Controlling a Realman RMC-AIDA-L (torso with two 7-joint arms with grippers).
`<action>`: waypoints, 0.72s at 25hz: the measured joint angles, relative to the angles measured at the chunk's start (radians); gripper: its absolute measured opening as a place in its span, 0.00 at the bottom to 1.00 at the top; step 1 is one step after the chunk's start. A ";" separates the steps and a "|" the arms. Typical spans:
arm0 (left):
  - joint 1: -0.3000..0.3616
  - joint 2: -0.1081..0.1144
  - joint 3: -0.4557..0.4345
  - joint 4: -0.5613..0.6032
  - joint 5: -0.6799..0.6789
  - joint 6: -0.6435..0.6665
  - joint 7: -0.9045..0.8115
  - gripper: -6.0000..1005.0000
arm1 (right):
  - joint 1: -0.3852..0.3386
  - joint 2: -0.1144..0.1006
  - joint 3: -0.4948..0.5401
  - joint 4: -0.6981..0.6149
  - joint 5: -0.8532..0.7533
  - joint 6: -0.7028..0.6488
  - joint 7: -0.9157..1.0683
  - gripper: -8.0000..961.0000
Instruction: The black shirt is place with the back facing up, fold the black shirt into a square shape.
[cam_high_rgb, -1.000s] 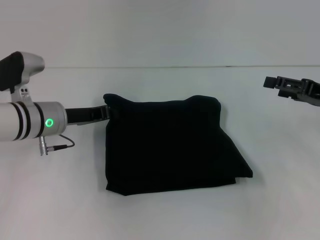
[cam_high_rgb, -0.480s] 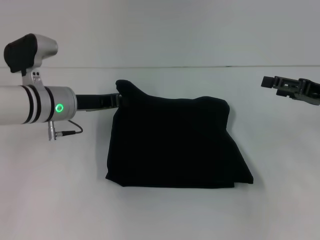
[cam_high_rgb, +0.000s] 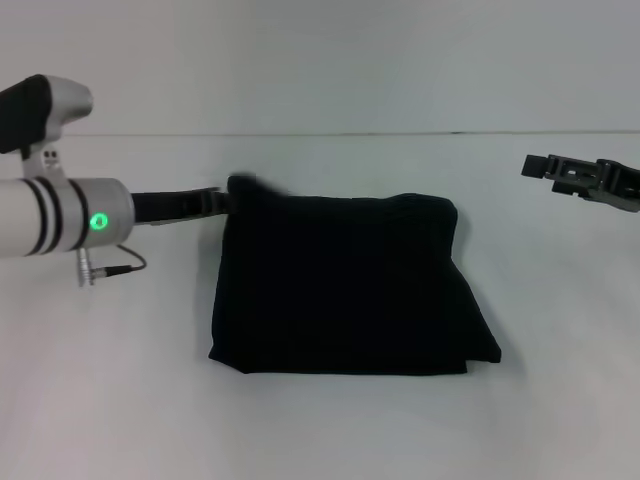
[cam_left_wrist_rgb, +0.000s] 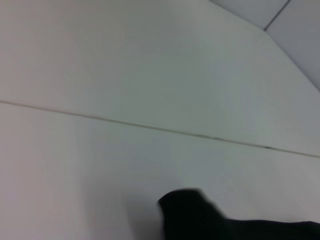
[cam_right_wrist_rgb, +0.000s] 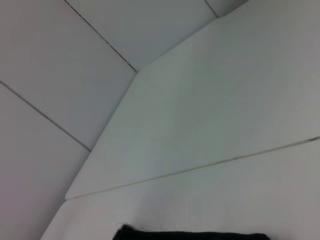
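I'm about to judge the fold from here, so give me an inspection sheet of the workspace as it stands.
Surface: white table, bare around the cloth.
Job's things: black shirt folded into a rough rectangle, far-left corner bunched up.
Clutter: nothing seen.
Grippers: left gripper at the shirt's far-left corner, jaws hidden; right gripper off to the right, apart from the shirt.
Cables: thin black cable looping under the left wrist.
Surroundings: pale wall behind the table.

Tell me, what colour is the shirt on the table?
Plain black shirt, clearest in the head view.
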 joint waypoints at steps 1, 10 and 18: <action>0.015 0.000 -0.001 0.018 0.000 0.001 0.000 0.04 | -0.002 -0.002 0.002 -0.001 0.000 -0.002 -0.007 0.95; 0.196 -0.026 -0.051 0.383 -0.126 0.327 0.112 0.25 | -0.049 0.012 0.030 -0.138 0.010 -0.186 -0.161 0.95; 0.249 -0.059 -0.022 0.496 -0.284 0.762 0.411 0.70 | -0.086 0.121 -0.006 -0.464 -0.081 -0.334 -0.166 0.95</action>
